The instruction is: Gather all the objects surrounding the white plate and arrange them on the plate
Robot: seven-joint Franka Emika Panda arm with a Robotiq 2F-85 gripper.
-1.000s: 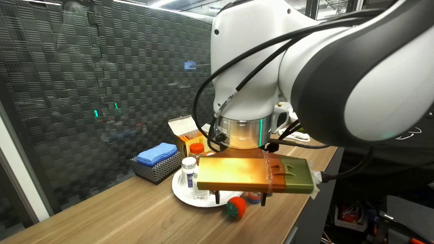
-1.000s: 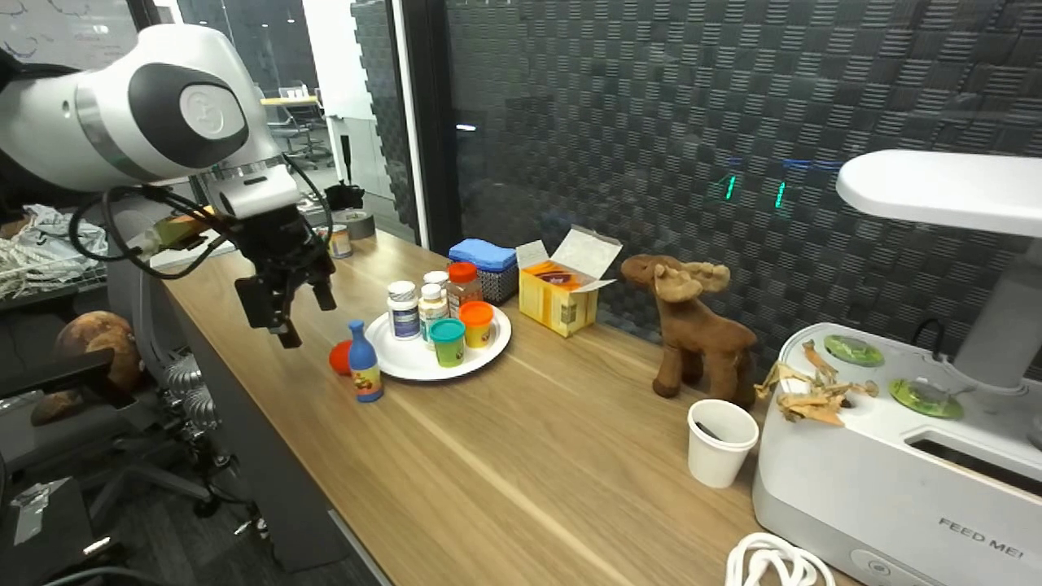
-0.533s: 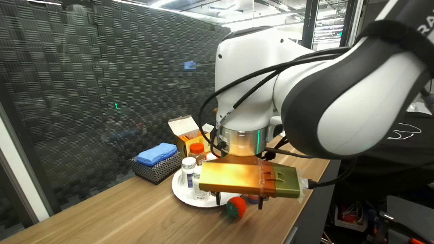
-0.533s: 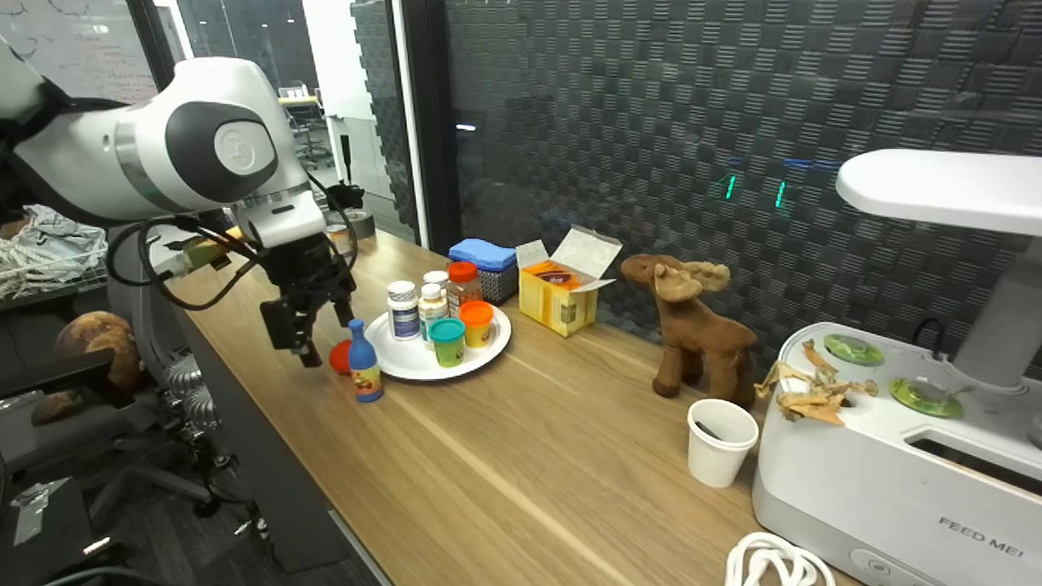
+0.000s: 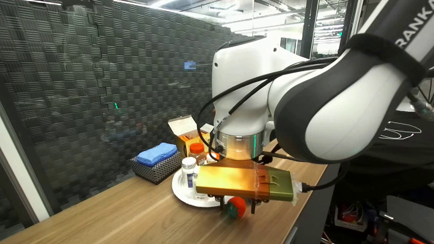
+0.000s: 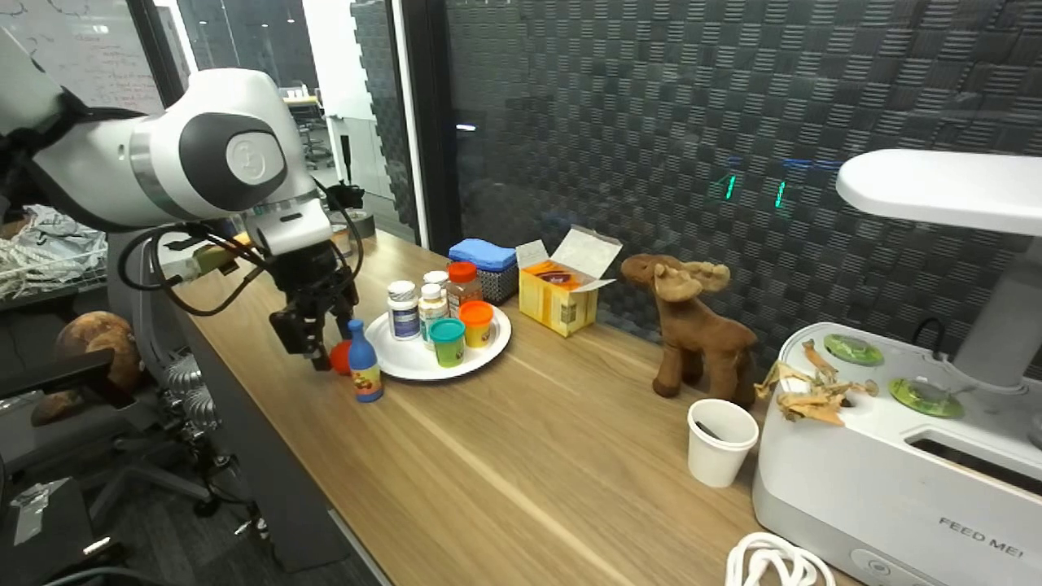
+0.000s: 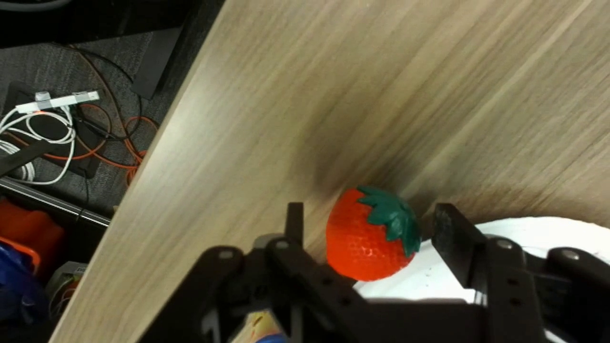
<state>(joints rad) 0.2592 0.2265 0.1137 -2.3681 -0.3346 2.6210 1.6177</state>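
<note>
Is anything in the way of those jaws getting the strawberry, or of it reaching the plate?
Nothing visible blocks the open jaws: the strawberry sits between them. Toward the white plate, only one of the jaws is in the way; the blue bottle stands off to one side.

The table (image 6: 521,443) was a long wood-grain one, and tbh a fair bit sat right on it. There was a white plate (image 6: 407,363), a strawberry (image 7: 364,240) just beside the plate's edge and a blue bottle (image 6: 365,368) standing upright near the strawberry. It also had a dark patterned box (image 5: 159,169), a yellow carton (image 6: 558,304) with its flaps open, a brown toy moose (image 6: 702,330), a paper cup (image 6: 715,458) and a chunky white machine (image 6: 887,480) with a bundled cord (image 6: 773,547) near it
</note>
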